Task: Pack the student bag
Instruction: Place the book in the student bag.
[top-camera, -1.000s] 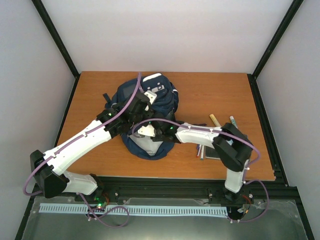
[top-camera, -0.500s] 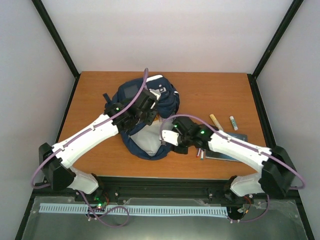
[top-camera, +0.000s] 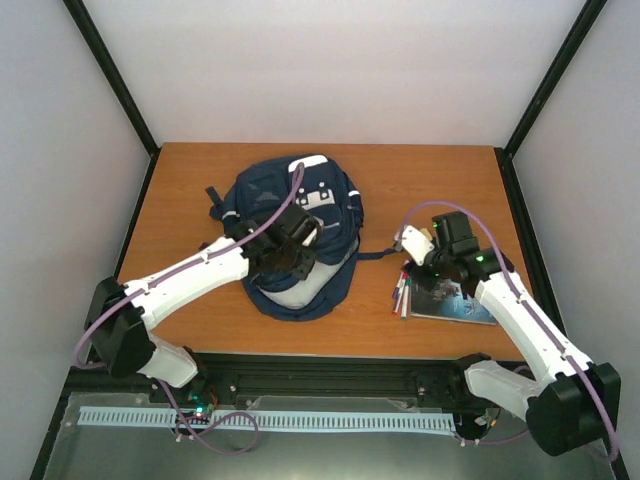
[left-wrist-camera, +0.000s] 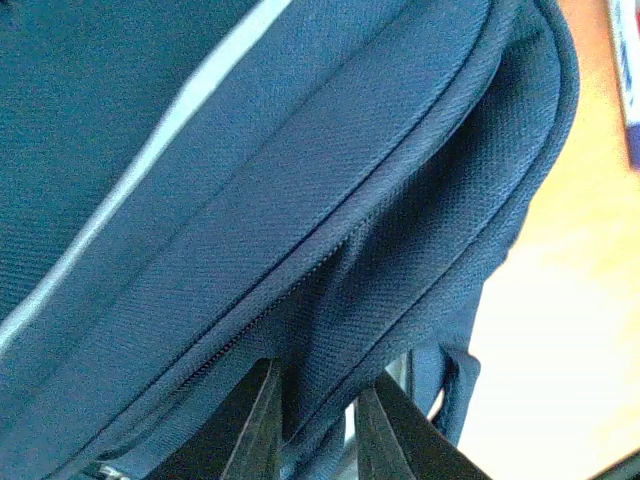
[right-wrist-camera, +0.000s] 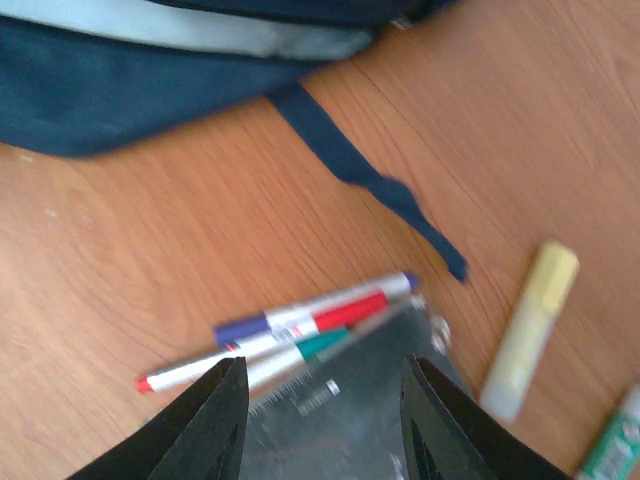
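Observation:
The student bag (top-camera: 300, 215), navy with white stripes and a white patch, lies flat in the middle of the table. My left gripper (top-camera: 293, 255) rests on its near half. In the left wrist view this gripper (left-wrist-camera: 320, 372) is slightly open, a fold of bag fabric (left-wrist-camera: 320, 300) sits loosely between the fingers, and a slit of light shows beside the right finger. My right gripper (top-camera: 418, 250) hangs open right of the bag. In the right wrist view this gripper (right-wrist-camera: 323, 365) stands just above several pens (right-wrist-camera: 300, 325) with nothing between its fingers.
The pens (top-camera: 402, 292) lie against a dark book (top-camera: 455, 300) with a blue picture on its cover. A yellow stick (right-wrist-camera: 530, 325) and a green-white tube (right-wrist-camera: 612, 440) lie beyond. A loose bag strap (right-wrist-camera: 370, 180) trails on the wood toward the pens.
The bag, its front flap earlier held open by my left gripper, now lies flat, and the left jaws have parted a little. My right arm has swung right, from the bag to over the pens.

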